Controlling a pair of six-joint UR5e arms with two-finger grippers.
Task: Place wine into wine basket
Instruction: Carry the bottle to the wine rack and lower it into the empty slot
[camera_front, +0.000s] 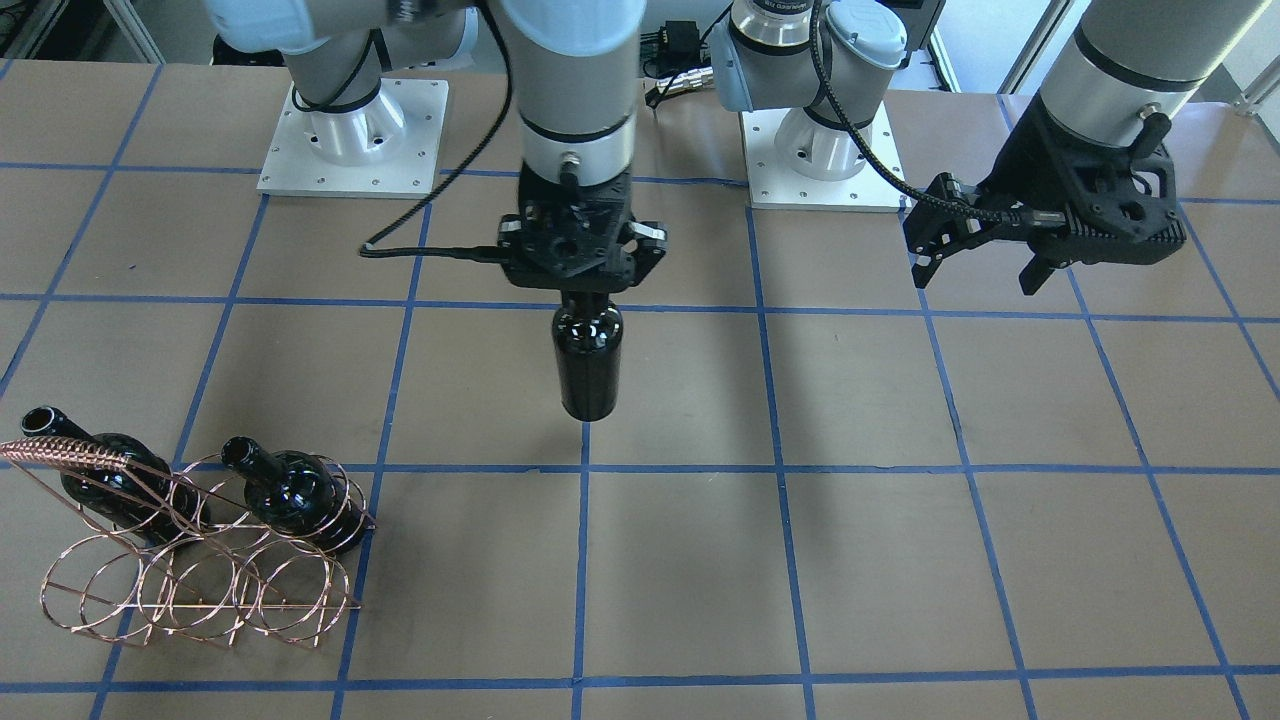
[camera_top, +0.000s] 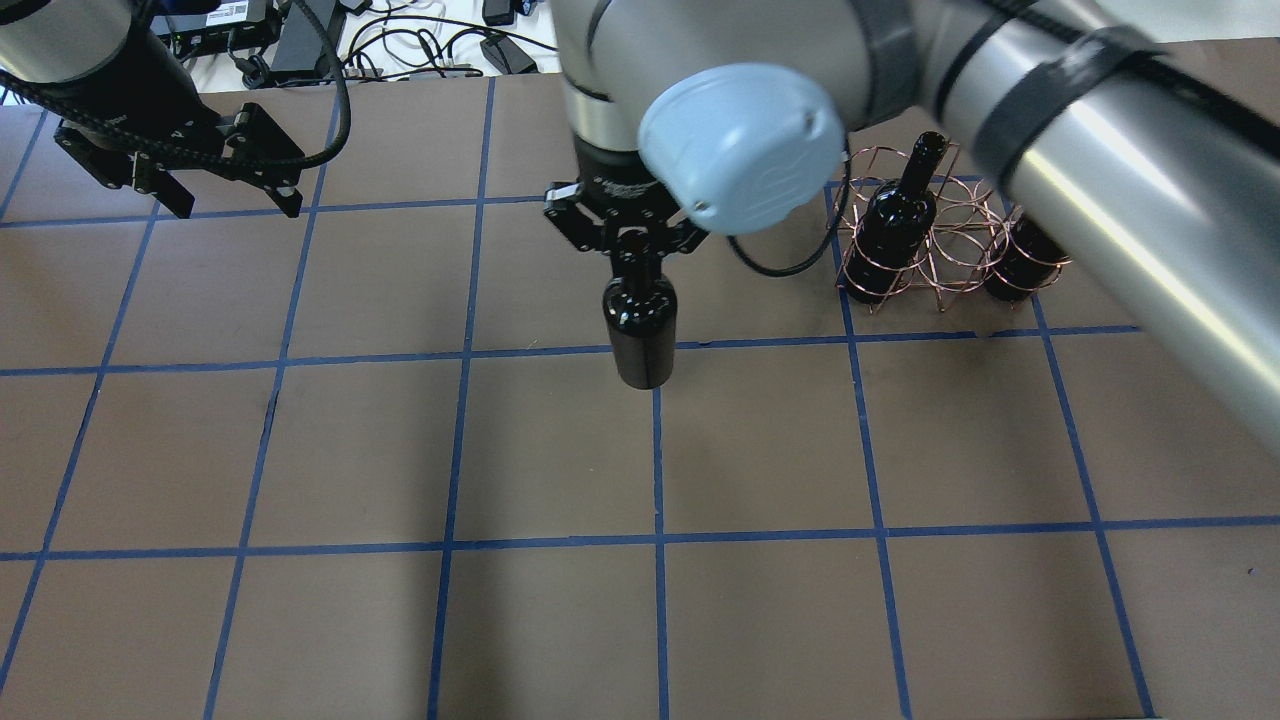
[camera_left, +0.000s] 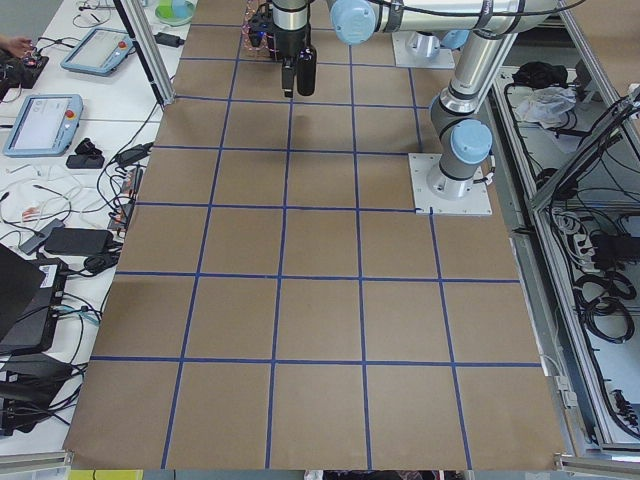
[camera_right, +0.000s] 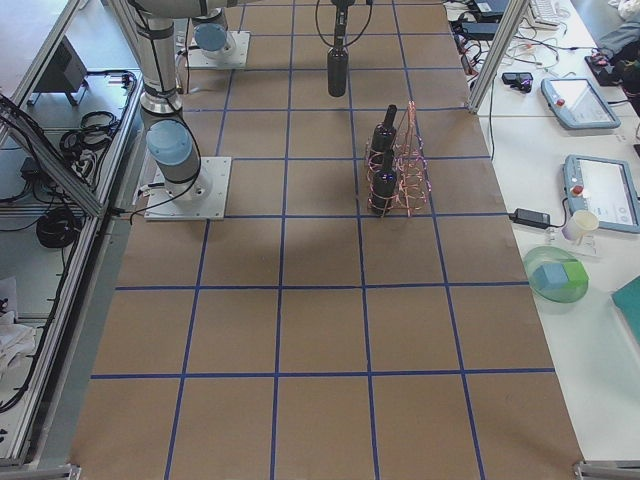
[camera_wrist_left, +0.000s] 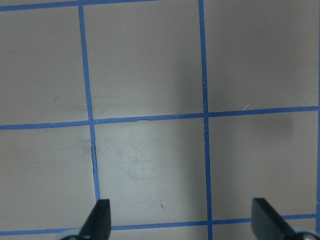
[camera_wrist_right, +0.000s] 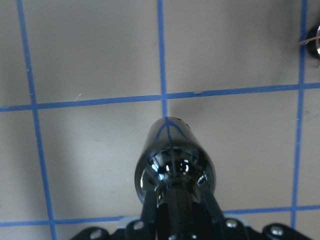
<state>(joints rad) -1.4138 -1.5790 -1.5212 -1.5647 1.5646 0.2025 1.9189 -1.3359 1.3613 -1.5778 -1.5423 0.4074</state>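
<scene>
My right gripper (camera_front: 588, 300) is shut on the neck of a near-black wine bottle (camera_front: 588, 360) and holds it upright over the middle of the table. The bottle also shows in the overhead view (camera_top: 640, 330) and in the right wrist view (camera_wrist_right: 175, 160). The copper wire wine basket (camera_front: 200, 580) stands at the table's right side, well apart from the held bottle (camera_top: 905, 285). Two alike bottles (camera_front: 295, 495) (camera_front: 110, 480) sit in its rings. My left gripper (camera_front: 975, 275) is open and empty above bare table, with its fingertips (camera_wrist_left: 100, 215) wide apart.
The brown table top (camera_top: 760, 450) carries a blue tape grid. Both arm bases (camera_front: 350, 140) stand on the robot's side. Side tables with tablets (camera_right: 575, 100), cables and a green bowl (camera_right: 558, 280) lie beyond the table's edge.
</scene>
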